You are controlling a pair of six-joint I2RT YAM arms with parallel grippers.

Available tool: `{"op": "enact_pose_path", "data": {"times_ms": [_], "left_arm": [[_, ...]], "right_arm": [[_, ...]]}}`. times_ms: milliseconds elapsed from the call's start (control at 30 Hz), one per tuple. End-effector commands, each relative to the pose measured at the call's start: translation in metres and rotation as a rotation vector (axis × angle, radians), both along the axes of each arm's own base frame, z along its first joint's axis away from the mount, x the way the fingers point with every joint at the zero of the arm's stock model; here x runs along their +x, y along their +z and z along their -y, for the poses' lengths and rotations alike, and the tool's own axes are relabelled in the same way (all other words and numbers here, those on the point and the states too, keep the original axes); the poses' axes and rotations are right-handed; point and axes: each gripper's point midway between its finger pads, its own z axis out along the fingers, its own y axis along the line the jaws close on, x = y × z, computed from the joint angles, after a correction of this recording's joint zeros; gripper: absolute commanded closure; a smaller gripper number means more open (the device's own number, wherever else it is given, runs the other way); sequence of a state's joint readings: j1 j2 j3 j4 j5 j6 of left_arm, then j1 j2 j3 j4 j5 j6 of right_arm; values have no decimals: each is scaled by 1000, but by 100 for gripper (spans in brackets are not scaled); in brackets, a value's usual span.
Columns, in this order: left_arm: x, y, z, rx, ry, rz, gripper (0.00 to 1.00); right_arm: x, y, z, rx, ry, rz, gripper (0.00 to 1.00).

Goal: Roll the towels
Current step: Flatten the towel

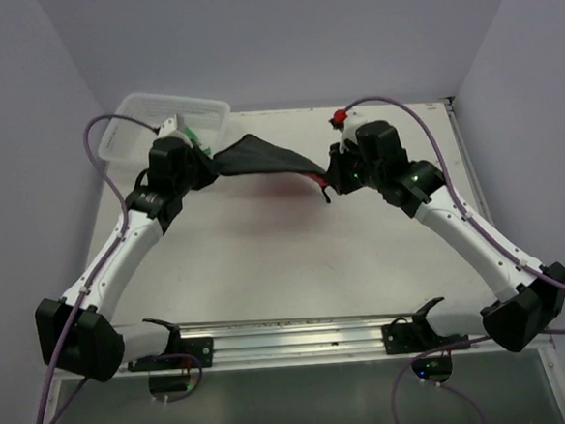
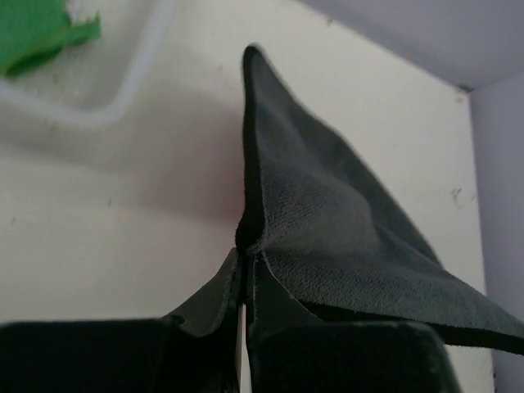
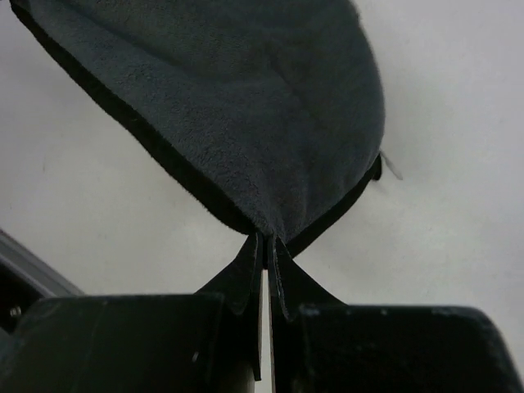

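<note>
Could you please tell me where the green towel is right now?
In the top view, the green towel lies in the white basket at the far left corner of the table, just beyond the left gripper.

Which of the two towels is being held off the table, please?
The dark grey towel, pinched between the left gripper and right gripper; the green towel lies in the white basket.

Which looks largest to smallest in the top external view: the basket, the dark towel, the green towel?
1. The basket.
2. The dark towel, spread out, somewhat smaller.
3. The green towel: only a sliver shows and the rest is hidden, so its real size is unsure.
</note>
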State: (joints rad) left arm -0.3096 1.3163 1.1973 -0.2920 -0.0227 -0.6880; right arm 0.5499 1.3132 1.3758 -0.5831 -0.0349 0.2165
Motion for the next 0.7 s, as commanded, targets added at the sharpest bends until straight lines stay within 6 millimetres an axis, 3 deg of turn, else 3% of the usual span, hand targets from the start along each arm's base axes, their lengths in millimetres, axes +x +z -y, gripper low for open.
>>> {"op": "enact_pose_path", "data": {"times_ms": [0, 33, 100, 133, 233, 367, 667], "left_arm": [[-47, -76, -15, 16, 10, -112, 100], [-71, -123, -20, 28, 6, -199, 100], [-95, -147, -26, 8, 20, -234, 100], [-115, -179, -31, 17, 17, -293, 100], [-140, -200, -37, 10, 21, -332, 100], [-147, -197, -41, 27, 19, -329, 100], [-140, -195, -47, 75, 39, -327, 100]], "right_arm": [[-47, -43, -12, 2, 140, -91, 100], [-66, -76, -15, -38, 167, -157, 100], [-86, -103, -19, -55, 178, -216, 100], [-103, -127, -21, -69, 205, -255, 100], [-127, -162, -21, -48, 215, -319, 100], [-140, -180, -10, -68, 206, -360, 100], [-142, -183, -9, -83, 217, -368, 100]]}}
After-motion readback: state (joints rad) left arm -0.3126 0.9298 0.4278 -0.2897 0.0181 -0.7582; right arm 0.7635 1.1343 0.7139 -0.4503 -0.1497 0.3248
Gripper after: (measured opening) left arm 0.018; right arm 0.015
